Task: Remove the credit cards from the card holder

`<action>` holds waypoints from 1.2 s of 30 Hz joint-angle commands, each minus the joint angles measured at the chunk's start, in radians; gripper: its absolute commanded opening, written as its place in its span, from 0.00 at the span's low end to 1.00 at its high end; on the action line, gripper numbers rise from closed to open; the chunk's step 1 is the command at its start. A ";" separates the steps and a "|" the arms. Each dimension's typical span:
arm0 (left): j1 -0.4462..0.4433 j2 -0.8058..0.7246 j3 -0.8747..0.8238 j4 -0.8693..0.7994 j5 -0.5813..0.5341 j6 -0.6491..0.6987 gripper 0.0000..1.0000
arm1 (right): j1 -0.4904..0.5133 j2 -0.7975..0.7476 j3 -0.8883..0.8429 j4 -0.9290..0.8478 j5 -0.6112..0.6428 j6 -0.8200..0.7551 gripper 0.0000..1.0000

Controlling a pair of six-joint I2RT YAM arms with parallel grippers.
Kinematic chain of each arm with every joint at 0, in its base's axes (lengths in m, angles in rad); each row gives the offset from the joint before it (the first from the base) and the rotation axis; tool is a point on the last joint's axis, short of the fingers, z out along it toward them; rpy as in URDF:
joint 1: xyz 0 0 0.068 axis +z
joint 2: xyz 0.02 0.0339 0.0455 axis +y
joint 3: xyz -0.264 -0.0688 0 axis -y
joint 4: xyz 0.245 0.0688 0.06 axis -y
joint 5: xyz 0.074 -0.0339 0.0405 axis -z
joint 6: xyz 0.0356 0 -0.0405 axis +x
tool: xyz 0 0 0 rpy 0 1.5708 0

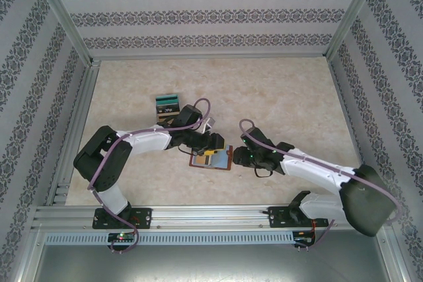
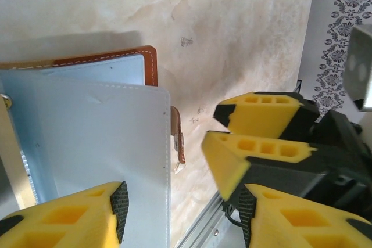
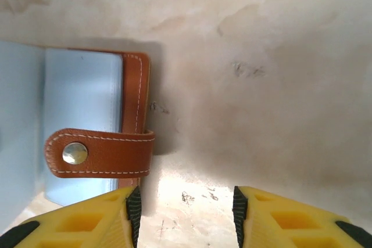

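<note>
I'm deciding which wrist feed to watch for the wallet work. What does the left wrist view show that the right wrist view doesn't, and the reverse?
Left wrist view: the right gripper beside the card holder, plus a metal rail and the patterned wall.

Right wrist view: the snap tab seen flat-on, folded across a blue-grey sleeve, with its round metal snap.

Both: the open card holder with its brown rim, the marbled table, and jaws apart at the bottom edge, the left gripper in its view and the right in its own.

Bright, diffuse overhead light; a soft shadow edges the card holder (image 3: 81, 103), the table (image 3: 279, 56) glares palely, wrist views slightly soft
</note>
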 commanded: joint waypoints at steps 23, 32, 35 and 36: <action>0.088 -0.089 0.035 -0.171 -0.067 0.087 0.49 | 0.011 -0.052 0.051 0.046 -0.062 0.033 0.39; 0.188 -0.128 -0.088 -0.239 -0.107 0.143 0.14 | 0.066 0.133 0.182 0.139 -0.164 0.050 0.33; 0.188 -0.099 -0.094 -0.242 -0.106 0.147 0.07 | 0.067 0.213 0.212 0.174 -0.217 0.066 0.31; 0.189 -0.093 -0.095 -0.240 -0.105 0.149 0.06 | 0.067 0.237 0.219 0.184 -0.230 0.073 0.31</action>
